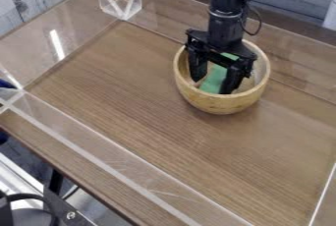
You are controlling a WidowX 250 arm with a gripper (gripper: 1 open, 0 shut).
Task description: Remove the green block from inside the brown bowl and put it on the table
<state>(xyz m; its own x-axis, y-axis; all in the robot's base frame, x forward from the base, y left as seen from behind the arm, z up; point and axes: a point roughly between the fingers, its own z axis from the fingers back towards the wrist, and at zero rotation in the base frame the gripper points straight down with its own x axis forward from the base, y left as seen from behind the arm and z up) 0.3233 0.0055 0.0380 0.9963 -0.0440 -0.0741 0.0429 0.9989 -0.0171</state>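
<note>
One table (118, 102), wood-grain with clear walls, bears the bowl (221, 99); the gripper (218, 80) straddles the block (213, 79), jaws wide, gripping nothing.

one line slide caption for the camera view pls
Open gripper lowered into the brown bowl, jaws straddling the green block, on the table.

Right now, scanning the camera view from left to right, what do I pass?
Clear acrylic wall on the table's left edge → clear V-shaped piece at the far corner → bare table → brown bowl, with the open gripper lowered over the green block inside it.
</note>
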